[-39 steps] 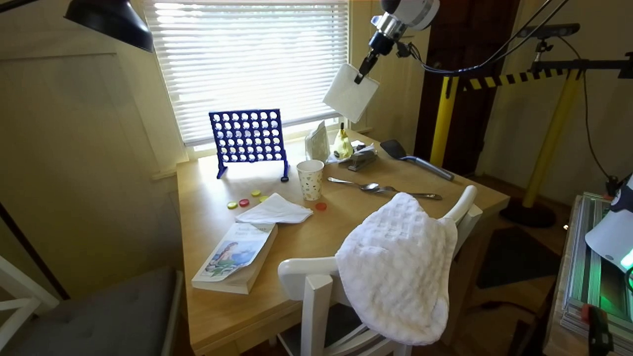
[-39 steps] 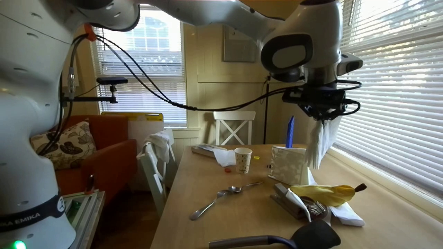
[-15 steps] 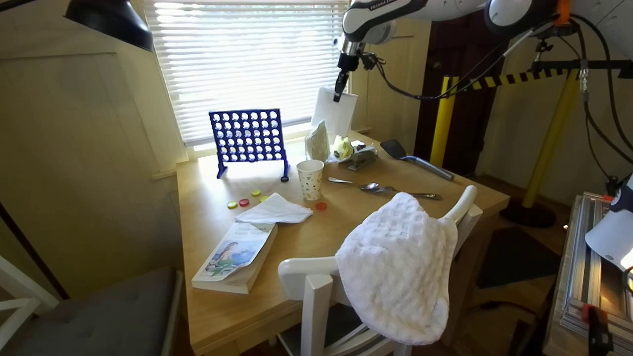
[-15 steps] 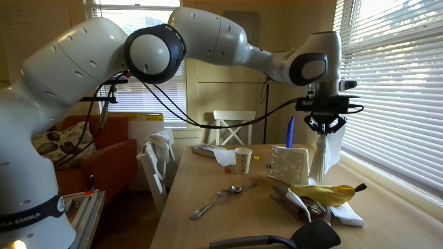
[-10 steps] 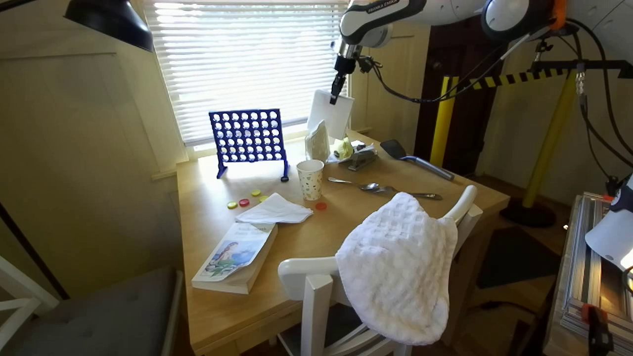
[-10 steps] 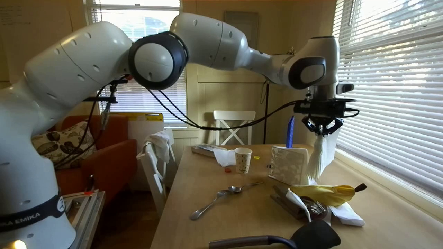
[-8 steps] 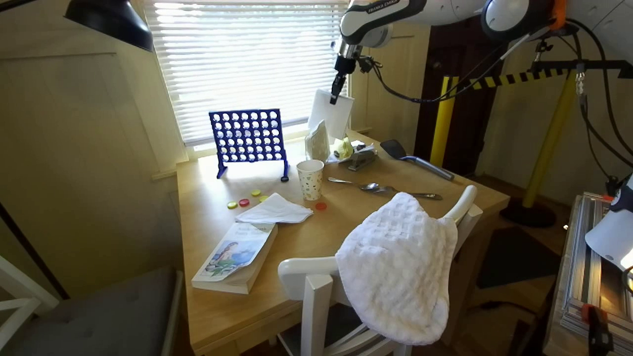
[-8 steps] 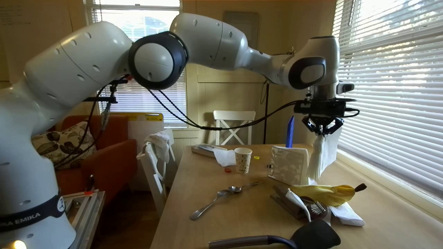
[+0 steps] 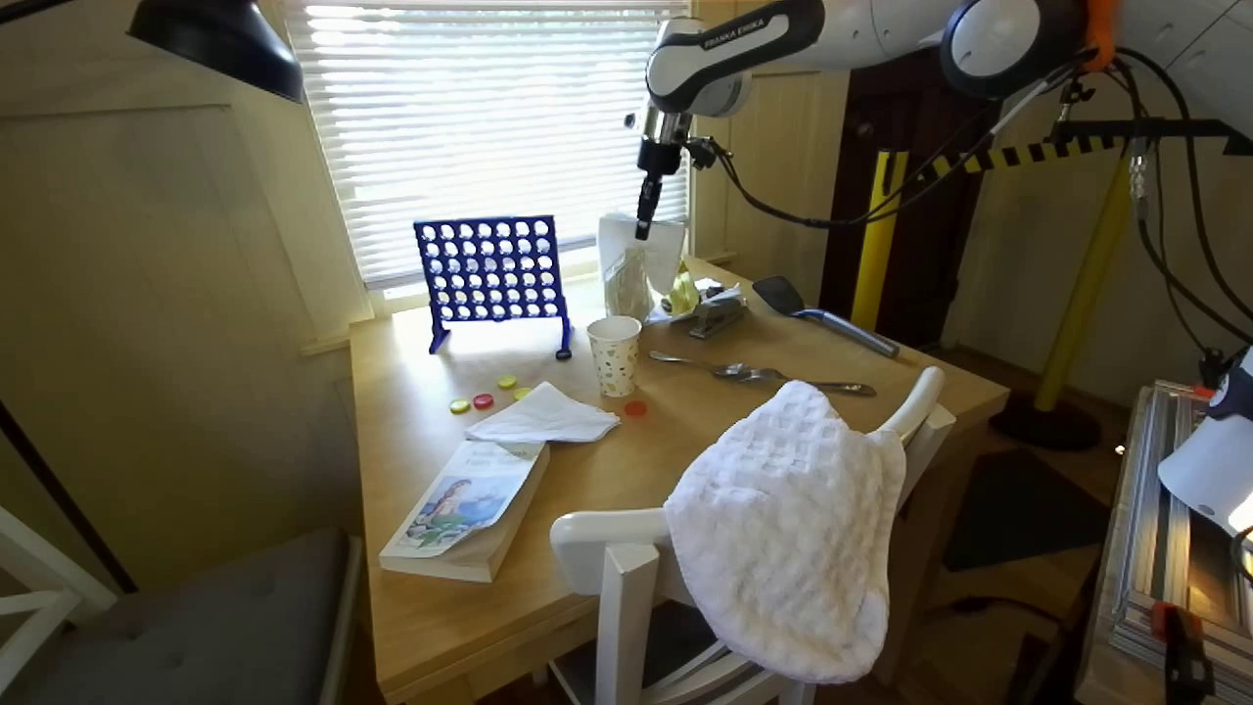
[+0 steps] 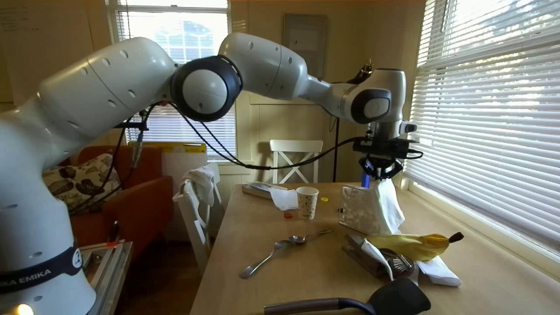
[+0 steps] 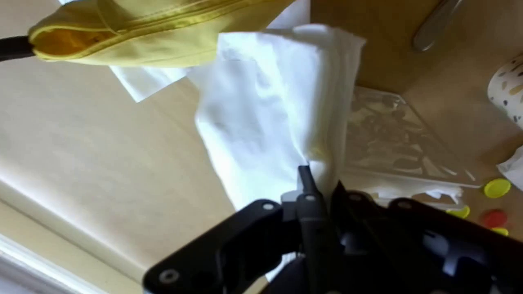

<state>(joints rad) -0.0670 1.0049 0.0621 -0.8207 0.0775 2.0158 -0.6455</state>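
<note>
A pale wooden tabletop (image 10: 315, 271) spreads beneath the arm, and on it stands a patterned holder (image 10: 358, 210), seemingly part see-through. In an exterior view the white napkins (image 10: 390, 205) hang just beside or partly inside it; I cannot tell which. Picking them up looks done, while letting go is not yet done. They look soft, layered and roughly rectangular, bright and lightly creased on the broad face, and the fingers (image 11: 307, 179) are clenched on them near the upper edge.

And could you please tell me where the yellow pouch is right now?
The pouch lies at the wrist view's upper left, partly behind the white napkins in the closed gripper; in an exterior view, it is right of the stapler.
</note>
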